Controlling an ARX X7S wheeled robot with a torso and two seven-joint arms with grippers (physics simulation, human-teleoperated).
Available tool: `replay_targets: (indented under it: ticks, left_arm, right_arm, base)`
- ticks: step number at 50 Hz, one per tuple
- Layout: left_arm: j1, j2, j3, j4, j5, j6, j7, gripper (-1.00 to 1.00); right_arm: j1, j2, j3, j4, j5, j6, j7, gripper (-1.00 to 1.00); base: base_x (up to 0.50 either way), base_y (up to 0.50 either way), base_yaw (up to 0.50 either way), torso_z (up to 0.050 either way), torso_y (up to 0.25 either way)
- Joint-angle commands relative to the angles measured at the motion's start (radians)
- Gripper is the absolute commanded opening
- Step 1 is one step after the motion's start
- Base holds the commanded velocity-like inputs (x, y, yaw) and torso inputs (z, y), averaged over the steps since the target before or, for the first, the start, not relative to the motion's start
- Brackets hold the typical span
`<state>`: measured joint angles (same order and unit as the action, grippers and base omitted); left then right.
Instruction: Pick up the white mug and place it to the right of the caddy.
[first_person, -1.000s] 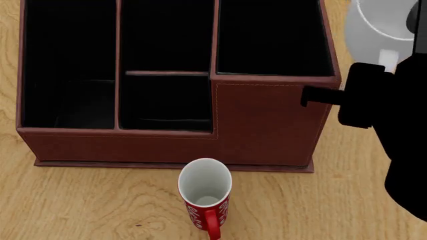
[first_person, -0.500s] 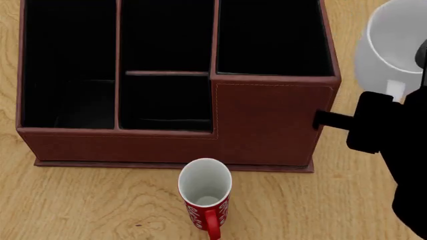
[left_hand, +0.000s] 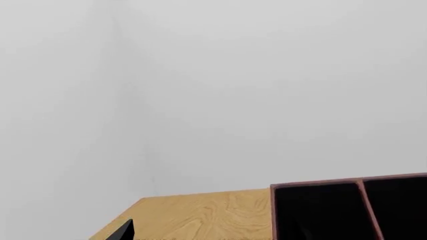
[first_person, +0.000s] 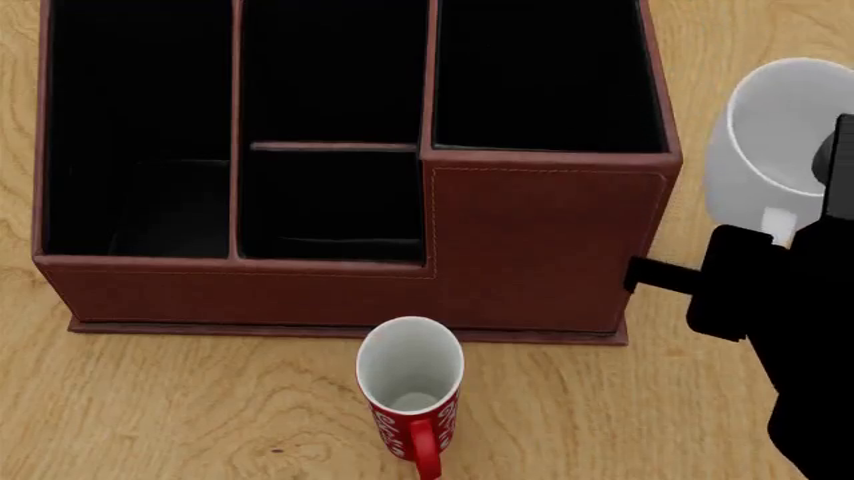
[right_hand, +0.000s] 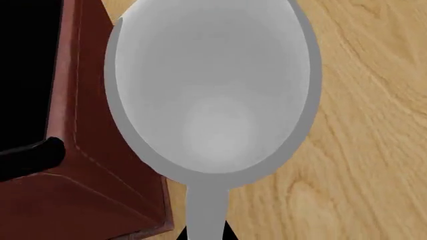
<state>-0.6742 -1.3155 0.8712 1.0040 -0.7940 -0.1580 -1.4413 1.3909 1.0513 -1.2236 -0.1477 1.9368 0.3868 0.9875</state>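
The white mug (first_person: 781, 135) hangs at the right of the reddish-brown caddy (first_person: 534, 240), beside its right wall, mouth up. My right gripper (first_person: 781, 228) is shut on the mug's handle (right_hand: 205, 210). The right wrist view looks down into the mug (right_hand: 213, 90), with the caddy's corner (right_hand: 93, 165) close beside it. I cannot tell whether the mug's base touches the table. The left gripper's jaws are apart; only their black tips show at the bottom edge of the left wrist view.
A slim red mug (first_person: 411, 395) with white lettering stands in front of the caddy, handle toward me. The wooden table (first_person: 174, 410) extends around the caddy. The left wrist view shows the caddy's far edge (left_hand: 347, 185), a table corner and a grey wall.
My right gripper has carried the white mug toward me and lower along the caddy's right side. The red mug and caddy have not moved.
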Motion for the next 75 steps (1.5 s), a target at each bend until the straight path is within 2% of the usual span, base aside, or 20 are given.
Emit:
replay_targets:
  ticks: [1,75]
  left_arm:
    - [0.011,0.000,0.003,-0.008,0.010,0.010,0.004,1.00]
    - [0.044,0.045,-0.003,-0.068,0.028,0.020,0.042,1.00]
  right_arm:
    - [-0.014,-0.019,-0.002,0.041,-0.040,0.001,-0.023,-1.00]
    - [-0.156,-0.131,-0.059,0.274,-0.089,-0.046,-0.135,-1.00]
  base:
    - [0.00,0.00,0.00,0.000,0.010]
    - [0.00,0.00,0.00,0.000,0.001]
